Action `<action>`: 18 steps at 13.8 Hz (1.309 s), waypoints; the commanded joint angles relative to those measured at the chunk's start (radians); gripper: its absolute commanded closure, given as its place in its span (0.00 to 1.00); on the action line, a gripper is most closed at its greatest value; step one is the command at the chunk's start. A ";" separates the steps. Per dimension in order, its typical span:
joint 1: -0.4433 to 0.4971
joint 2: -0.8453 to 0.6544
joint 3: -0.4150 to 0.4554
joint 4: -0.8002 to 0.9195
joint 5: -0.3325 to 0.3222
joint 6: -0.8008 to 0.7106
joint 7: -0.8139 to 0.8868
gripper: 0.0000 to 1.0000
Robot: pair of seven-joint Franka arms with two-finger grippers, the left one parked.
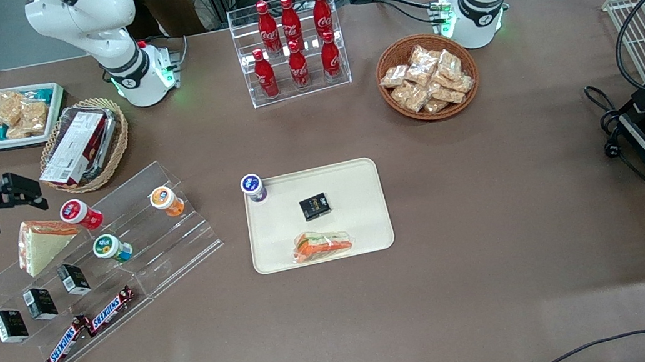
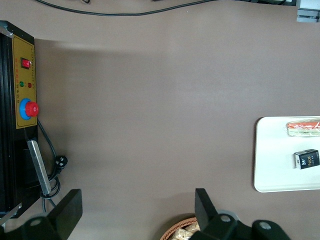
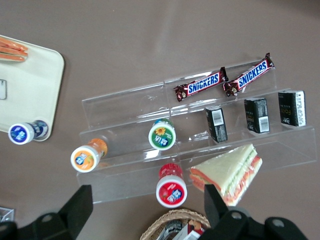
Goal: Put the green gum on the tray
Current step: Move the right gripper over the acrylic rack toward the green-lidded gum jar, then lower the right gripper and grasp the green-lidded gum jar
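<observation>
Green gum: small teal bottle with green-and-white lid [image 1: 111,247] was seen on the clear stepped rack [image 1: 167,241], untouched.
Tray: cream plastic rectangle [image 1: 359,214] awaited it.
Gripper [image 1: 24,192]: held above the rack, fingers spread wide, empty.
Progress: judged not yet begun.

Green gum [image 1: 111,247] upright on clear stepped rack [image 1: 179,239]; cream tray [image 1: 367,231] apart.

The claw [image 1: 24,191] is held open above the worktop [image 1: 491,214], right over the clear stepped rack [image 1: 100,262], with nothing between its fingers. On the rack, the green gum [image 1: 111,248] is flanked by the red-lidded bottle [image 1: 80,215], the orange-lidded bottle [image 1: 166,201], the sandwich [image 1: 40,243] and a black box [image 1: 74,279]. On the tray [image 1: 365,213], room is taken by the purple-lidded bottle [image 1: 253,187], a black box and a sandwich; bare surface is left toward the parked arm's end.
</observation>
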 commanded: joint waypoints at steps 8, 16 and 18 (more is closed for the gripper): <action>-0.004 0.028 0.004 -0.299 0.002 0.334 -0.114 0.01; 0.003 0.126 0.005 -0.457 -0.016 0.616 -0.166 0.01; 0.005 0.127 0.005 -0.497 -0.016 0.669 -0.166 0.01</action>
